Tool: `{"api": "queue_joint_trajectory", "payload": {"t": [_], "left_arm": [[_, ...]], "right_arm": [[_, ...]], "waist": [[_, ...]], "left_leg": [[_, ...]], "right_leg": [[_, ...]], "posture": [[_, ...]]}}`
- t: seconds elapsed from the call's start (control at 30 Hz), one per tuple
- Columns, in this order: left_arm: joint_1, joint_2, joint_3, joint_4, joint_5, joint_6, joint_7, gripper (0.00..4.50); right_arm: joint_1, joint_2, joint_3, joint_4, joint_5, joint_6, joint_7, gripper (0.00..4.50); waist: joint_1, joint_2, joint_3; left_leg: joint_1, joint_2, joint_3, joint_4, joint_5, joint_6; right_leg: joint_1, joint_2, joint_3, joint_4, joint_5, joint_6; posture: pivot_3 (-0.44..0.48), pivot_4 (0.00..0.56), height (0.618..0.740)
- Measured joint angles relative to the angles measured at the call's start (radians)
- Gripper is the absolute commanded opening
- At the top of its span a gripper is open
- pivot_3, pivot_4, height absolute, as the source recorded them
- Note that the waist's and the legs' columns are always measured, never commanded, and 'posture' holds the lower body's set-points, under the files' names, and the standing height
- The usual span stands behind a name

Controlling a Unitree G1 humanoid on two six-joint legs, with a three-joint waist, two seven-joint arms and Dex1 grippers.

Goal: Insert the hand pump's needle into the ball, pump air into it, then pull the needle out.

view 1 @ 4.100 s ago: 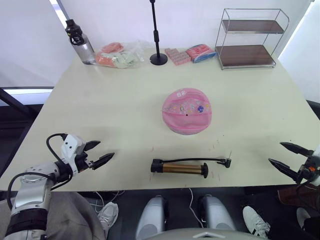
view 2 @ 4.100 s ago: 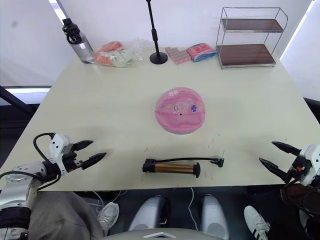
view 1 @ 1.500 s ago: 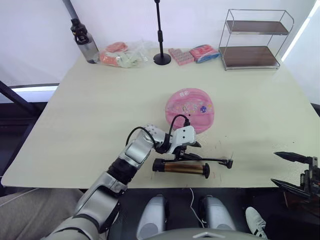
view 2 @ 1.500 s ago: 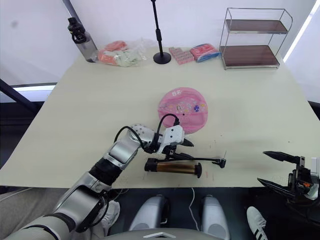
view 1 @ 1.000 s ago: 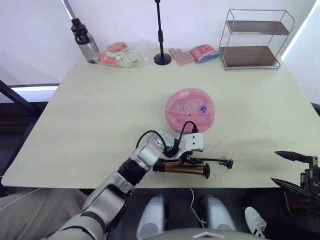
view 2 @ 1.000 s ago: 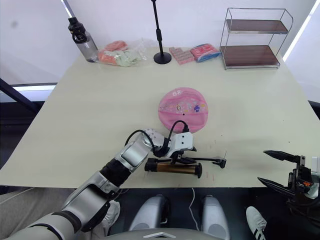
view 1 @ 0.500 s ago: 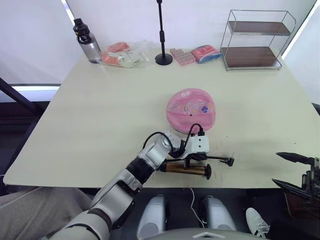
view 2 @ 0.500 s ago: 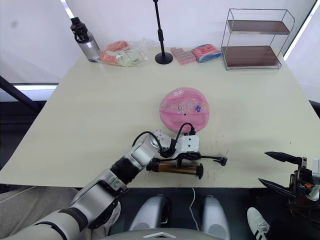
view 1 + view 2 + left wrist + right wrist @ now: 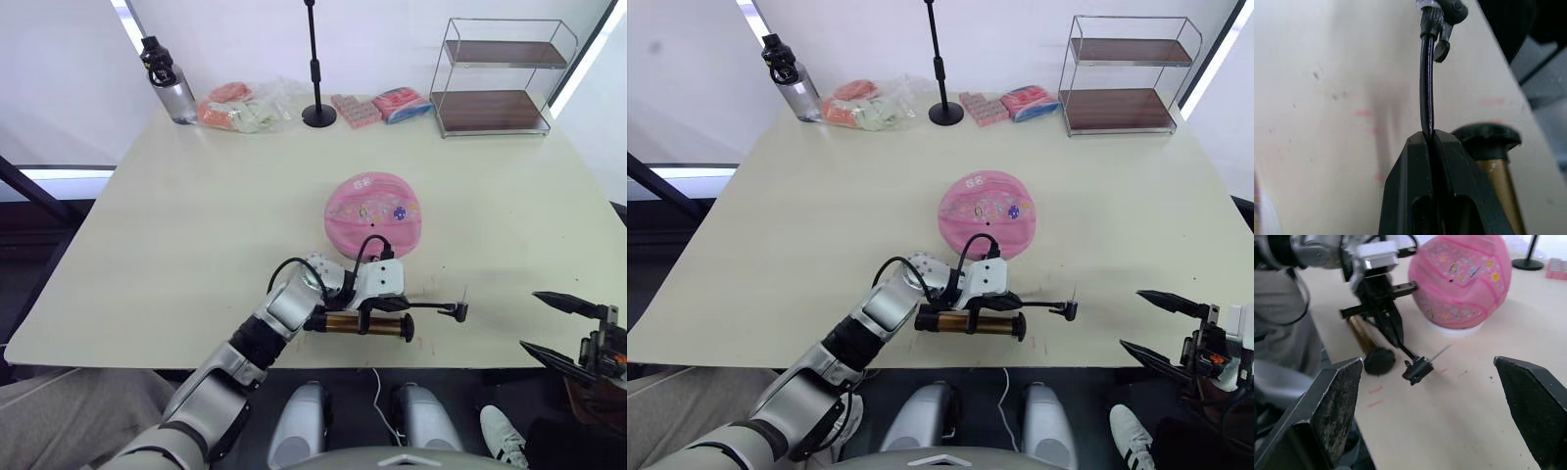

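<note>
Lifted a little since half a second ago, the hand pump (image 9: 364, 324) is now hanging just above the table (image 9: 176, 225) near its front edge, and its hose tip with the needle (image 9: 463, 294) is sitting further to the right and higher than before. I am seeing my left gripper (image 9: 1430, 142) pinching the thin black hose (image 9: 1425, 83), its two fingers (image 9: 1410, 171) closed narrowly on it, with the gold barrel and its black end cap just beside them in the left wrist view. One pump, one hose, one needle pointing up from the black connector (image 9: 1418, 369).

One pink ball (image 9: 987, 212) is resting on the table just beyond the pump, valve dot facing up toward me, not touching the pump as far as I can tell.

My right gripper (image 9: 1161, 323) is hovering off the table's right front corner, well apart from the pump, its two fingers (image 9: 1334, 404) spread wide and holding nothing.

Along the far edge I am counting one water bottle (image 9: 164, 80), one clear bag of pink and pale items (image 9: 240, 106), one black stand (image 9: 317, 115), two pink packets (image 9: 377, 106) and one two-tier wire shelf (image 9: 498, 76).
</note>
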Motion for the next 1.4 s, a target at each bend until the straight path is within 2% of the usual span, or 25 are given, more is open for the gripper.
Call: {"api": "queue_joint_trajectory", "payload": {"t": [0.1,0.23,0.3,0.57,0.7,1.03,1.4], "left_arm": [[0.019,0.004,0.022,-0.023,-0.041,-0.048,-0.017,0.04],[0.057,-0.001,0.069,-0.059,-0.115,-0.060,-0.023,0.04],[0.075,-0.005,0.089,-0.080,-0.149,-0.058,-0.013,0.04],[0.098,-0.030,0.129,-0.085,-0.190,-0.026,0.053,0.04],[0.102,-0.047,0.134,-0.084,-0.199,-0.012,0.088,0.04],[0.123,-0.064,0.135,-0.084,-0.212,0.011,0.109,0.04],[0.123,-0.068,0.131,-0.080,-0.214,0.012,0.106,0.04]], "right_arm": [[0.035,0.014,0.005,-0.075,0.018,0.080,-0.080,4.50],[0.058,0.113,0.036,-0.206,0.054,0.177,-0.253,4.50],[0.056,0.154,0.044,-0.281,0.071,0.249,-0.384,4.50],[0.013,0.225,0.092,-0.451,0.143,0.453,-0.724,4.50],[0.013,0.234,0.093,-0.475,0.226,0.526,-0.791,4.50],[-0.014,0.270,0.132,-0.497,0.311,0.627,-0.925,4.50],[-0.023,0.267,0.132,-0.502,0.332,0.631,-0.923,4.50]], "waist": [[0.000,0.000,0.000],[0.000,0.001,0.000],[0.000,0.001,0.000],[0.000,0.001,0.000],[0.000,0.001,0.000],[-0.001,0.001,0.000],[-0.002,0.001,0.000]], "left_leg": [[0.000,0.000,0.000,0.000,0.000,0.000],[0.000,0.001,0.000,0.000,0.000,0.000],[0.000,0.001,0.000,0.000,0.000,0.000],[0.000,0.000,0.000,0.000,0.000,0.000],[-0.001,0.000,-0.001,0.000,0.000,0.000],[-0.001,0.000,-0.001,0.000,0.000,0.000],[-0.001,0.000,-0.001,0.000,0.000,0.000]], "right_leg": [[0.000,0.000,0.000,0.000,-0.001,-0.002],[0.000,0.000,0.000,0.000,-0.002,-0.003],[0.000,0.000,0.000,0.000,-0.002,-0.003],[0.000,0.000,-0.001,0.000,-0.002,-0.003],[0.000,0.000,-0.001,0.000,0.000,0.000],[0.000,0.001,-0.001,0.000,0.000,0.000],[0.000,0.001,-0.001,0.000,0.000,0.000]], "posture": [[0.000,0.150,0.740],[0.000,0.150,0.740],[0.000,0.150,0.740],[0.000,0.150,0.740],[0.000,0.150,0.740],[0.000,0.150,0.740],[0.000,0.150,0.740]]}}
